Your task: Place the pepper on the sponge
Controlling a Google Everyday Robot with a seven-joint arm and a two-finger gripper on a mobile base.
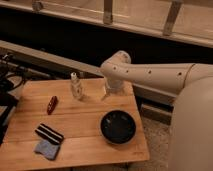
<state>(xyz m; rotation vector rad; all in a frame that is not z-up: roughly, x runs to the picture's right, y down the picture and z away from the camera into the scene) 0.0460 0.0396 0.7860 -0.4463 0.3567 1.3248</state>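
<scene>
Red small pepper is lying on the left of the wooden tabletop, apart from the blue sponge at the front-left. Black-and-white striped block is touching the sponge. Black round bowl is sitting right of centre and a white bottle is standing at the back. Claw is hanging near the bottle; it is open.

The gripper, between one and two o'clock on the pale wooden table, is mostly hidden beneath the white jointed arm, itself cut off at three o'clock; the table's seven o'clock corner seems cropped.
</scene>
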